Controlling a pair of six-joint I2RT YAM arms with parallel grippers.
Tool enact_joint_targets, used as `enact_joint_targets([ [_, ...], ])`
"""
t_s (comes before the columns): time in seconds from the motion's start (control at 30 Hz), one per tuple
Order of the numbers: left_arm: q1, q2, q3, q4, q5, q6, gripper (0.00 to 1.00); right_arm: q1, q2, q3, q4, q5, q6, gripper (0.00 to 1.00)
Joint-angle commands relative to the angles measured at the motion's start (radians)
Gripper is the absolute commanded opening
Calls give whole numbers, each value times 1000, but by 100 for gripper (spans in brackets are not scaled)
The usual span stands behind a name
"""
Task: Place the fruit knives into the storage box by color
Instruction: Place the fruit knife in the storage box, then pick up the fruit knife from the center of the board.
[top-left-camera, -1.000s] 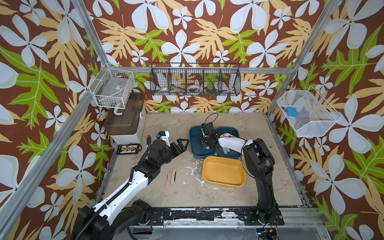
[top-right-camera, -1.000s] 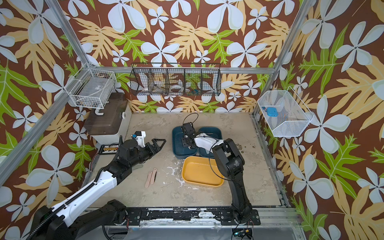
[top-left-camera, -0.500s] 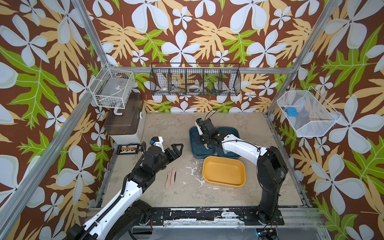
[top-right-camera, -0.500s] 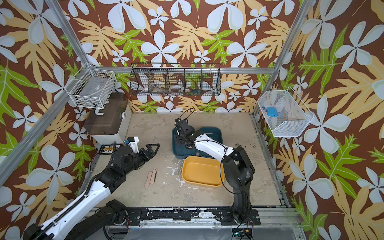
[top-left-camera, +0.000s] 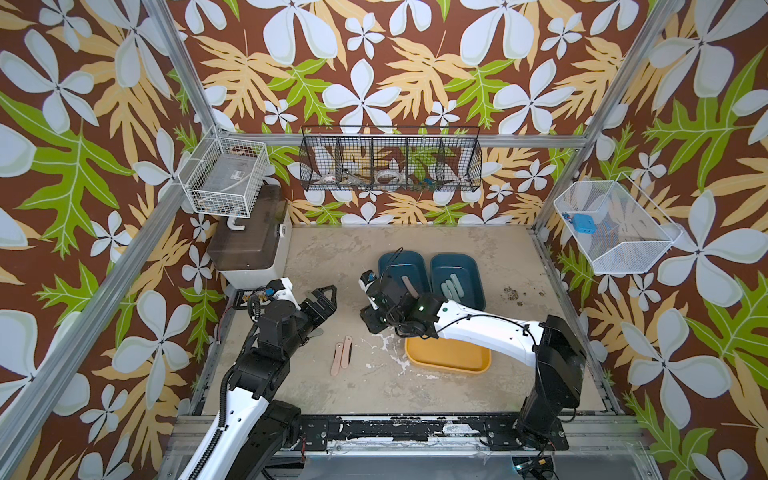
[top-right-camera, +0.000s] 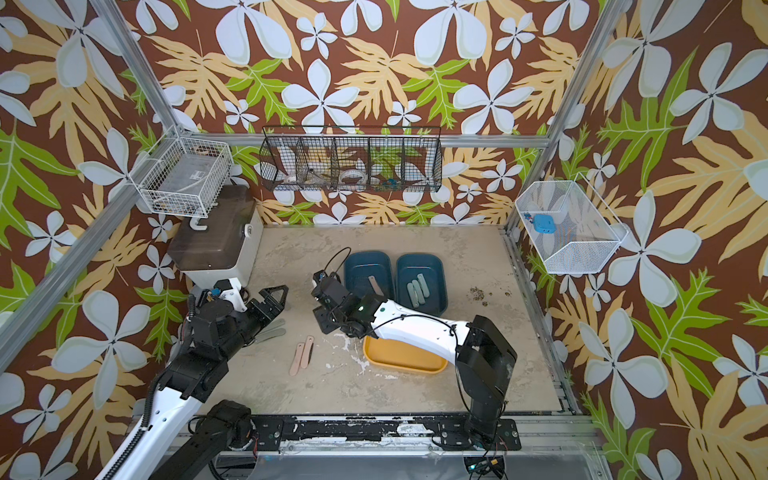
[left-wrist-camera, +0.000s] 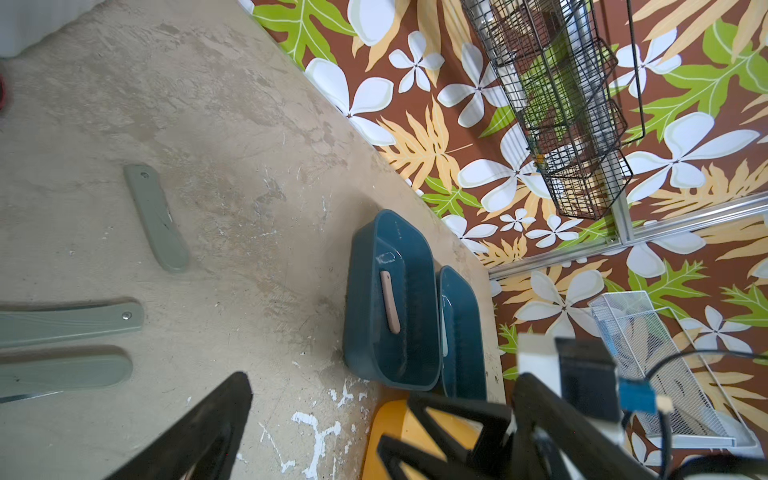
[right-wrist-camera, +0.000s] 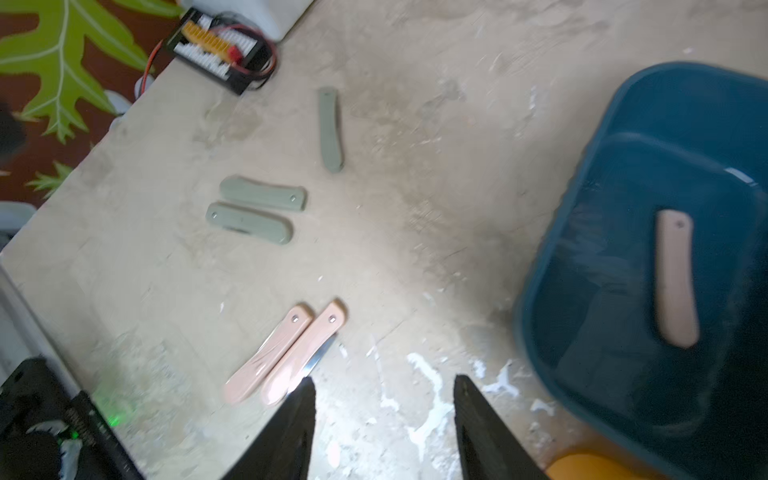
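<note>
likely light, stiff, a bit slick. pink knives (right-wrist-camera: 301, 353): two touching on the table, blade edge peeping from one; best pinched across the narrow middle, singly. third pink (right-wrist-camera: 675, 278) already in the blue box (right-wrist-camera: 602, 270). green knives (right-wrist-camera: 262, 194) well apart, no hindrance. right gripper (right-wrist-camera: 383, 380) parted, empty; left gripper (left-wrist-camera: 328, 390) spread wide, empty.

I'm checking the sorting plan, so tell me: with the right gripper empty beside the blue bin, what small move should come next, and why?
Probably lower the right gripper onto the nearer pink knife on the table. Its jaws stand open and empty, one pink knife lies in the blue bin, and two pink ones lie outside it, just ahead.
</note>
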Motion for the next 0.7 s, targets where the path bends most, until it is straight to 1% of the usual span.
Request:
enact_joint_targets([
  [0.0,18,9,14,-19,21,37,100,54,34,-7,-21,42,90,56],
  [0.1,51,20,23,-21,55,58,100,99,83,-4,-26,41,134,59],
  [0.2,104,20,22,-26,87,69,100,131,127,-4,-9,30,163,60],
  [0.33,178,15,7,-17,162,76,100,146,181,0,19,-11,192,61],
  [0.4,198,15,1,-14,181,77,100,150,208,14,23,-26,195,61],
  [0.67,206,18,-16,2,197,80,100,153,292,52,17,-31,198,64],
])
